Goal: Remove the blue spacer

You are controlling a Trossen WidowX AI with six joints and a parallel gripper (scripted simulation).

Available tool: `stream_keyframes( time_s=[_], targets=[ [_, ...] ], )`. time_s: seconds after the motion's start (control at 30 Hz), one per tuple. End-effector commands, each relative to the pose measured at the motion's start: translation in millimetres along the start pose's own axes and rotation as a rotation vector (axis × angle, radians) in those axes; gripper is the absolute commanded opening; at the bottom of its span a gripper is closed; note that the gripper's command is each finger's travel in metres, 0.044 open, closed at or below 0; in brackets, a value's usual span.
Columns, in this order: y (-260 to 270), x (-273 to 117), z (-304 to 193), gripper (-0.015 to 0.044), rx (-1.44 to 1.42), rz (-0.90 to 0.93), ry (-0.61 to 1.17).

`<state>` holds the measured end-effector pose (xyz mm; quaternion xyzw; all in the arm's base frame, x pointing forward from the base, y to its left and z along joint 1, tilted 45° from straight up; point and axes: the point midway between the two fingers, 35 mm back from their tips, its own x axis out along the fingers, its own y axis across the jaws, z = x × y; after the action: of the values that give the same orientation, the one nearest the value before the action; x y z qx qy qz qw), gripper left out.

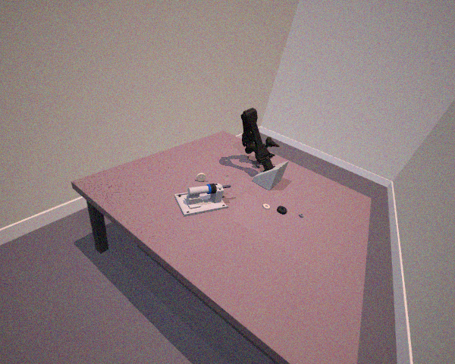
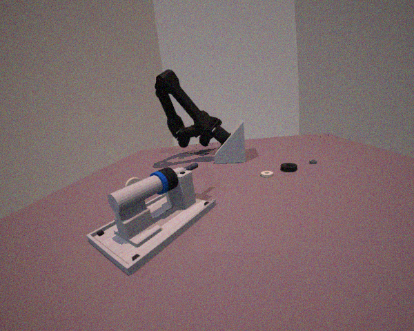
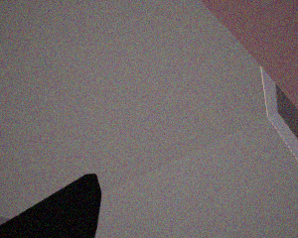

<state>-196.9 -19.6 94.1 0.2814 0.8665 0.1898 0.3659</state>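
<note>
In the exterior view, the white housing (image 1: 196, 190) (image 2: 136, 192) lies toward 8 o'clock on the table (image 1: 258, 250) (image 2: 271, 249); the blue spacer (image 1: 209, 189) (image 2: 162, 183) sits just beyond, then the shaft's dark end (image 1: 227, 186) (image 2: 192, 166). Farther, toward 11, the arm (image 1: 249, 121) (image 2: 167, 81) bears open, empty fingers (image 1: 273, 143).

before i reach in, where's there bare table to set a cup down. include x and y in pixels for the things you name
Between the white fixture (image 1: 204, 210) (image 2: 171, 230) and the small white ring (image 1: 266, 205) (image 2: 266, 174), or nearer the exterior camera. Crowded: behind the fixture, with a pale disc (image 1: 199, 177) and the arm (image 1: 249, 127) (image 2: 167, 83).
</note>
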Motion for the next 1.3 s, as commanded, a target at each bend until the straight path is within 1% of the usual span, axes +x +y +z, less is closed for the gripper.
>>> stream_keyframes(
  time_s=[0.0, 0.2, 0.37, 0.53, 0.7, 0.97, 1.1, 1.27],
  targets=[
    [-21, -21, -15, 0.0440, 0.167, -0.123, 0.040],
    [-54, -71, -35, 0.0440, 0.468, -0.376, 0.054],
    [-75, -124, -45, 0.0440, 0.709, -0.612, -0.012],
    [-86, -183, -49, 0.0440, 0.917, -0.846, -0.151],
    [-87, -246, -45, 0.0440, 1.085, -1.057, -0.367],
    [-59, -330, 13, 0.0440, 0.821, -1.353, -0.551],
    [-44, -361, 52, 0.0440, 0.698, -1.447, -0.673],
    [-26, -390, 99, 0.0440, 0.585, -1.513, -0.812]
  ],
)
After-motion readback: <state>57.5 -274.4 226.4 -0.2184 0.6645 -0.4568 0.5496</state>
